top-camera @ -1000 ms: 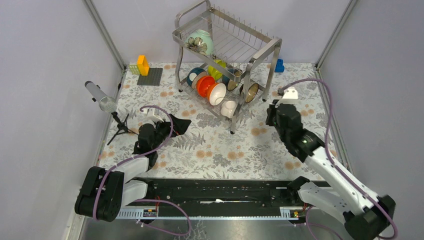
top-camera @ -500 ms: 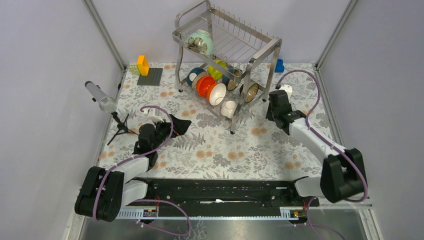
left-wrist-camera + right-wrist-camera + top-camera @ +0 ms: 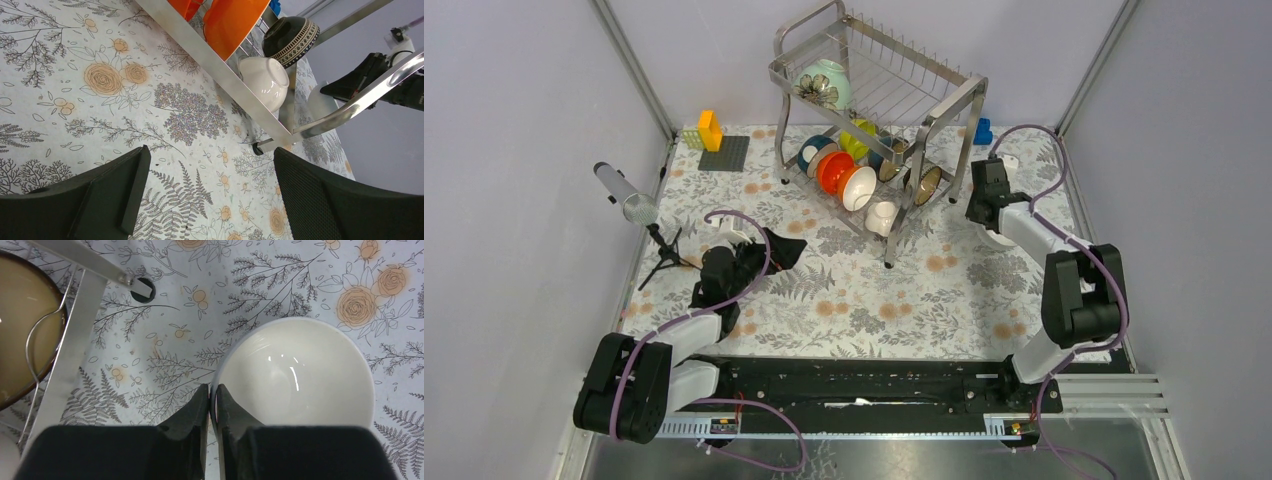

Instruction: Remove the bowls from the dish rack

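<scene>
The dish rack (image 3: 874,90) stands at the back. A floral-patterned bowl (image 3: 822,83) sits on its top tier. On the lower tier are blue (image 3: 809,152), orange-red (image 3: 832,170), yellow-green (image 3: 857,140), brown-gold (image 3: 924,185) and white (image 3: 882,216) bowls. My right gripper (image 3: 212,395) is shut on the near-left rim of an upright white bowl (image 3: 300,375), low on the cloth just right of the rack's leg (image 3: 142,288); this bowl also shows in the top view (image 3: 999,238). My left gripper (image 3: 210,170) is open and empty over the cloth, left of the rack.
A microphone on a small tripod (image 3: 629,200) stands at the left. A yellow block (image 3: 711,130) sits on a dark baseplate at the back left. A blue block (image 3: 982,130) lies behind the rack. Enclosure posts stand at both back corners.
My right arm has come down beside the rack's right end with the white bowl. The left arm has not moved.
</scene>
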Robot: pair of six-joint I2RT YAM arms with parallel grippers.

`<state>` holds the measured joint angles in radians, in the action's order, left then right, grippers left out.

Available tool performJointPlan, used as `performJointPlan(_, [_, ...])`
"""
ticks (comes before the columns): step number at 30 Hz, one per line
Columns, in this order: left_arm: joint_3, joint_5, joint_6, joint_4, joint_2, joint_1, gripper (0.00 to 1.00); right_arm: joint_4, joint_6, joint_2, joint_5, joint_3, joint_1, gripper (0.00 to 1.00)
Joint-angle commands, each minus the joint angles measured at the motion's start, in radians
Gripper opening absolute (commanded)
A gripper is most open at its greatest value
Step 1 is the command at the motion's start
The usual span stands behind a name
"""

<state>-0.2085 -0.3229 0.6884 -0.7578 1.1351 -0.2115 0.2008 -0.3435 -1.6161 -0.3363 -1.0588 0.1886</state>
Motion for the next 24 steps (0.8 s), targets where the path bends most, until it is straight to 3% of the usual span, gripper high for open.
performJointPlan(1, [-0.037, -0.008, -0.008, -0.044, -0.011, -0.005, 0.99, -0.021, 0.021, -0.042, -0.047, -0.070, -0.002, 0.16])
performJointPlan(5, [-0.036, -0.004, -0.012, -0.044, -0.009, -0.005, 0.99, -0.021, 0.031, -0.073, -0.074, -0.075, -0.001, 0.22])
performJointPlan(9, [-0.037, -0.005, -0.012, -0.044, -0.007, -0.006, 0.99, -0.026, 0.052, -0.039, -0.031, -0.055, -0.002, 0.50])
performJointPlan(14, [-0.037, -0.004, -0.013, -0.044, -0.008, -0.005, 0.99, -0.026, 0.052, 0.070, -0.031, -0.010, -0.001, 0.50])
performJointPlan(15, [-0.037, -0.003, -0.013, -0.044, -0.008, -0.006, 0.99, -0.032, 0.059, 0.097, -0.016, 0.000, 0.000, 0.57])
performJointPlan(16, [-0.037, -0.003, -0.014, -0.044, -0.008, -0.006, 0.99, -0.035, 0.083, 0.122, 0.052, 0.011, -0.001, 0.77])
performJointPlan(17, [-0.037, -0.003, -0.015, -0.044, -0.009, -0.006, 0.99, -0.036, 0.081, 0.149, 0.063, 0.020, -0.001, 0.83])
performJointPlan(21, [-0.037, -0.010, -0.012, -0.044, -0.008, -0.006, 0.99, 0.034, -0.020, 0.236, -0.014, 0.012, -0.001, 0.99])
performJointPlan(24, [-0.037, -0.010, -0.010, -0.046, -0.008, -0.007, 0.99, 0.116, -0.062, 0.274, -0.017, -0.013, 0.000, 1.00])
